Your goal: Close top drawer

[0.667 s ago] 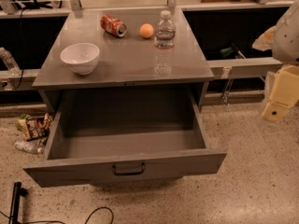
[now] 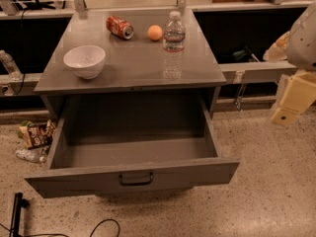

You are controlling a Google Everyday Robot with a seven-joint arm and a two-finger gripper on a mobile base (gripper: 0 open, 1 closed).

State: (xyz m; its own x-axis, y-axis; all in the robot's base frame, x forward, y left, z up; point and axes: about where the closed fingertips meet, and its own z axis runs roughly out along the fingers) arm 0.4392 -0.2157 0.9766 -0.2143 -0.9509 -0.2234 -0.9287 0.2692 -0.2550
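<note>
Camera view: the top drawer (image 2: 74, 181) is pulled far out of the cabinet (image 2: 123, 75) toward the camera, and its tray looks empty. The gripper (image 2: 291, 100) hangs at the right edge, well apart from the drawer and level with the cabinet's side. It is mostly open, and nothing is seen in it.

The likeliest trouble comes from that offset. If the gripper comes in from the right and lands near the panel's right corner instead of by the handle (image 2: 136, 178), the push may skew the drawer on its rails and jam it part way. The arm could also clip that jutting corner as it comes in. A hard shove that slams the drawer home could jolt the top, tipping the upright bottle (image 2: 174, 43) or rolling the orange (image 2: 155, 32) and the can (image 2: 120, 26), which lies on its side. The bowl (image 2: 85, 60) seems safer.

The drawer's front faces the camera. The panel's long axis runs left to right, and its travel runs straight back into the cabinet.
</note>
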